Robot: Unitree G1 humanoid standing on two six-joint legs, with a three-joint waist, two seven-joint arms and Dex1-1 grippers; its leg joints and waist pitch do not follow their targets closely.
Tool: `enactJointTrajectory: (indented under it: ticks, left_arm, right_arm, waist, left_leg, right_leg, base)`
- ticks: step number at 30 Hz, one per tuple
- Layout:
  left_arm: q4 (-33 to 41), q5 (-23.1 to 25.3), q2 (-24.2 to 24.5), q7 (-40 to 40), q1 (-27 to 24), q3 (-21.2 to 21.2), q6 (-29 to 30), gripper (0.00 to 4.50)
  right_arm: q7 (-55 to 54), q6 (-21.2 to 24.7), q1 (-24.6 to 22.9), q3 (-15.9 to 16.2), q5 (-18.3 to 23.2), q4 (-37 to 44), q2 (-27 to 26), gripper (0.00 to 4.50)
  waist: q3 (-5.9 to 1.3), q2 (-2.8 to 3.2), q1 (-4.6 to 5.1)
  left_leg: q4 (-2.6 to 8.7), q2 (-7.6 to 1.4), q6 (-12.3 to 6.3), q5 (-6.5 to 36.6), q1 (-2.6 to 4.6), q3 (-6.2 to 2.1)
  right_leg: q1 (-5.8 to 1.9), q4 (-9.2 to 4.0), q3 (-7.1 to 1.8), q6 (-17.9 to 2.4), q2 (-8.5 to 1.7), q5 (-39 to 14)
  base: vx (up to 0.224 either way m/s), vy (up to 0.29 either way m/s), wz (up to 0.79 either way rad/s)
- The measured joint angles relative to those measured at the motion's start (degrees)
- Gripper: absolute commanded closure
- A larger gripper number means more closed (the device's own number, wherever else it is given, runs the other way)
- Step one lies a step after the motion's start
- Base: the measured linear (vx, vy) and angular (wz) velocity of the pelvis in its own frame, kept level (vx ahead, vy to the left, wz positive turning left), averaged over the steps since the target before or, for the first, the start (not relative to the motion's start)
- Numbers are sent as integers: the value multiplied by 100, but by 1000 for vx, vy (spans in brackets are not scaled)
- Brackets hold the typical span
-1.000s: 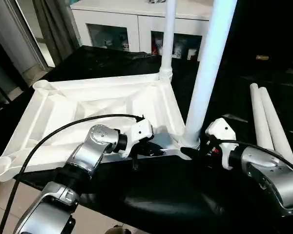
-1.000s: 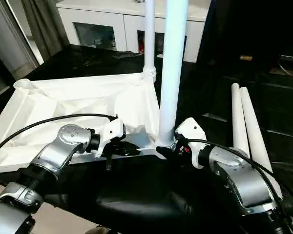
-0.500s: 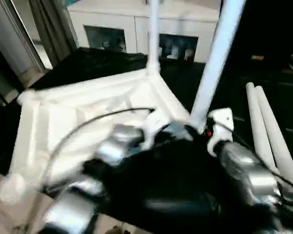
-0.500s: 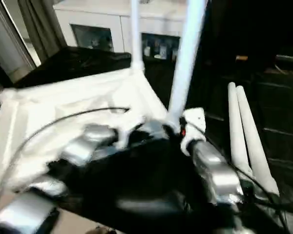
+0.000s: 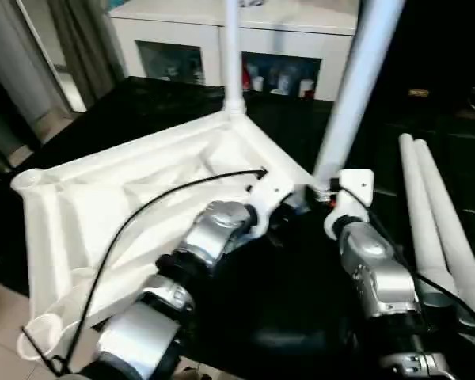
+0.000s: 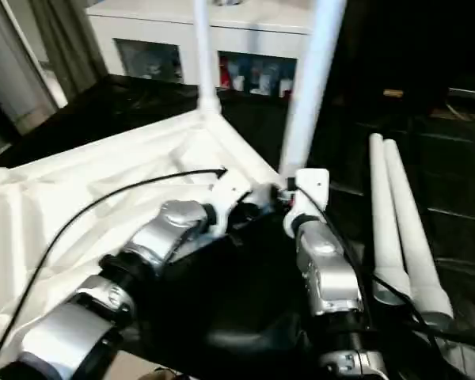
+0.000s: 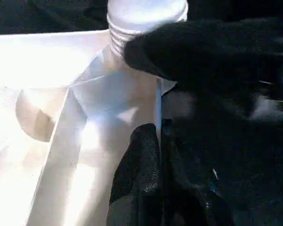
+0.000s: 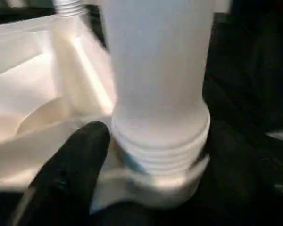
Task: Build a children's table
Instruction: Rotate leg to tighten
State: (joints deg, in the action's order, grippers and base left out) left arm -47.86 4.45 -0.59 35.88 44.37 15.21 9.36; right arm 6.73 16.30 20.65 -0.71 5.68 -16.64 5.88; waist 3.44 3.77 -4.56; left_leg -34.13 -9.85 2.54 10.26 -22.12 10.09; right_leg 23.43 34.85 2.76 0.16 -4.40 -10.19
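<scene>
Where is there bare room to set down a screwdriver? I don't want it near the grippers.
Free: the black surface between the upturned tabletop and the white cabinet. Crowded: the near corner, where both grippers flank a standing leg, and beside the two loose legs.

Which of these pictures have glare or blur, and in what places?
Left wrist view: strong glare whitens the ribbed white plastic tabletop. Right wrist view: the white tubular leg is soft and out of focus. Left eye view: the silver forearms are slightly smeared.
</scene>
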Motion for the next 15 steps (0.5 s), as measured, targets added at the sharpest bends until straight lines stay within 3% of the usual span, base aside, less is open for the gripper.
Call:
enactJointTrajectory:
  ticks: [6,10,15]
  left_arm:
    - [272,-30,415,793,-201,39,-243,450]
    - [584,-100,656,1397,-399,131,-352,450]
    - [845,-311,1071,2113,-620,147,-461,450]
  right_arm:
    - [887,147,-159,140,-65,466,689,32]
    - [1761,518,-345,273,184,947,1345,32]
    - [3063,625,-761,418,542,1572,2308,32]
  waist:
    - [3,1,-60]
    - [10,14,-117]
    - [20,15,-128]
  left_leg:
    - [-1,1,-2,-1,-10,0]
    - [-1,0,-3,-1,-11,0]
    - [0,-2,-10,-6,-4,2]
  right_leg:
    - [2,-5,-2,0,0,-1]
    - [2,-6,0,1,-2,-2]
    - [-2,-3,-1,2,-2,-2]
  base:
    - [0,0,0]
    - [0,0,0]
    - [0,0,0]
